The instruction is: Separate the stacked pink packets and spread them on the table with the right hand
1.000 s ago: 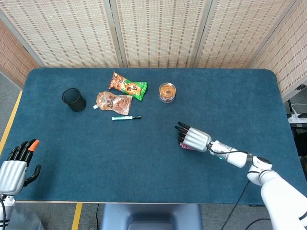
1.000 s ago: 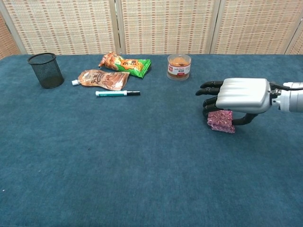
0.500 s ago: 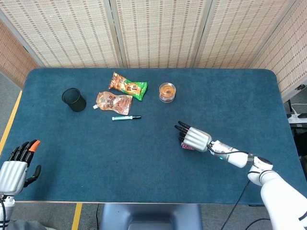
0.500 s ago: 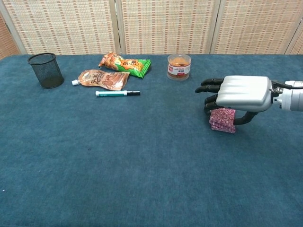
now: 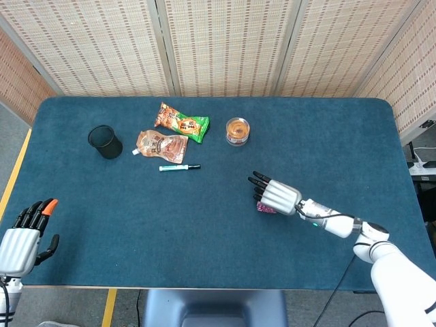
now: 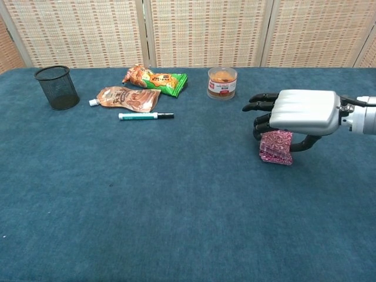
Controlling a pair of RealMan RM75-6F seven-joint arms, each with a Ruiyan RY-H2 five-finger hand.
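- The right hand (image 6: 296,116) has risen a little compared with a moment ago, and the stack of pink packets (image 6: 276,147) under it now looks taller and more tilted, its upper part lifted between the thumb and the fingers.
- The hand holds the upper part of the stack in a pinch, palm down, while the other fingers (image 6: 261,98) point forward and stay apart.
- The lower edge of the stack seems to touch the blue table (image 6: 176,194) or to be just above it; I cannot tell which.
- The stack stays at the right side of the table, in front of the small jar (image 6: 222,82) and well apart from the snack bags (image 6: 154,79), the pen (image 6: 145,116) and the black mesh cup (image 6: 56,87).
- I judge that the separating is only starting: the packets are together and none lies spread on the table yet.
- The left hand (image 5: 24,235) rests at the near left corner of the table, fingers apart, holding nothing.
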